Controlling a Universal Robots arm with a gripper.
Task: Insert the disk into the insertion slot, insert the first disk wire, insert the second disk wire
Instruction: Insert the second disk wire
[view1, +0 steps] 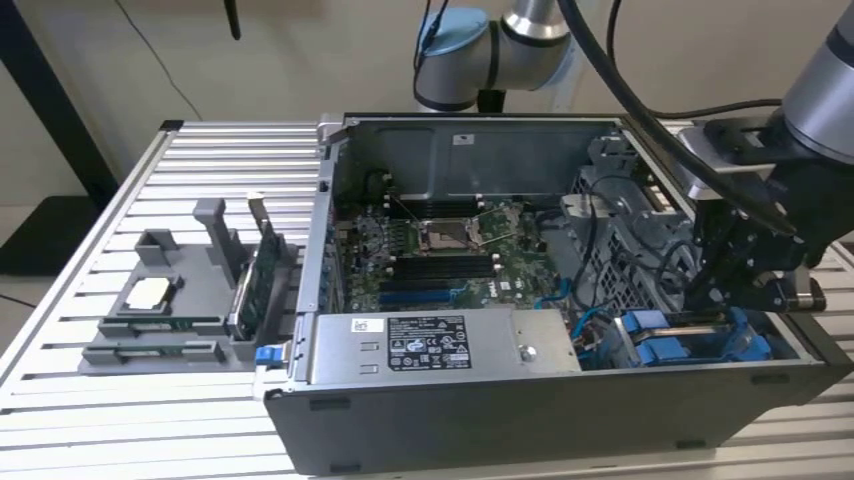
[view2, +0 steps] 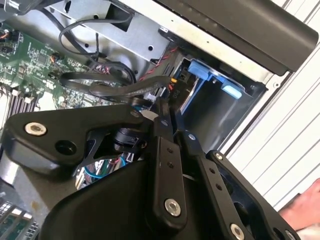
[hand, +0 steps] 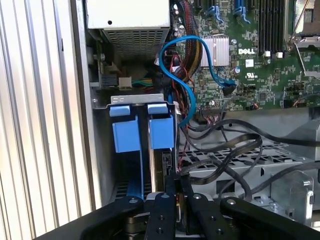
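Note:
The disk, in its bright blue carrier (hand: 161, 131), sits edge-on inside the insertion slot (hand: 102, 165), the dark grey drive cage at the case's corner, beside another blue carrier (hand: 125, 135). In the exterior view the blue carriers (view1: 661, 345) lie low at the case's right end, and my gripper (view1: 701, 300) reaches down into the cage right over them. In both wrist views the fingers are pressed together on the end of a black disk wire (view2: 125, 90) at the disk's rear edge. The gripper (hand: 178, 182) hides the plug itself. The gripper (view2: 167, 112) touches the cage mouth.
The grey power-supply box (view1: 441, 345) lines the case's near wall. The green motherboard (view1: 441, 250) fills the floor. Loose black cables (hand: 235, 150) and a blue cable (hand: 190, 65) loop close by. A grey parts holder (view1: 174, 300) stands outside the case. A person's hand (view2: 305, 210) shows at the edge of the second wrist view.

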